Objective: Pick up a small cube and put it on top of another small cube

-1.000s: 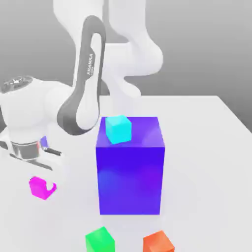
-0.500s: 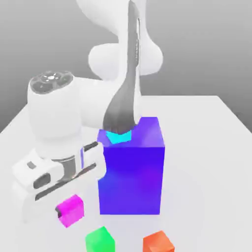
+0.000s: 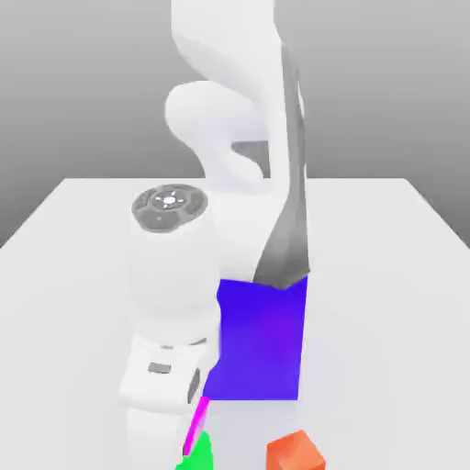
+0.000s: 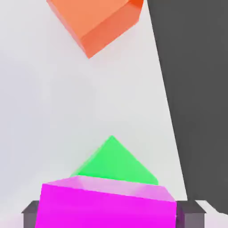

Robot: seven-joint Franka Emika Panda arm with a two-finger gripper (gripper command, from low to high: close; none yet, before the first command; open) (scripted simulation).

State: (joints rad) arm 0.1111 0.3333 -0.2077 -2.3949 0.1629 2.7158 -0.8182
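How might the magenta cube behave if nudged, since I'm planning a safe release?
The magenta cube has flat faces and crisp edges, so it is probably stiff and unlikely to roll. Over the green cube, a push might tip it off.

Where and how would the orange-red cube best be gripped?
I'd come from straight above and grip the orange-red cube by two opposite upright side faces, at about mid-height. It sits flat on the table with its top uncovered, and its side faces look flat and parallel. It is turned askew to the big blue-purple block, so the hand should probably turn to match.
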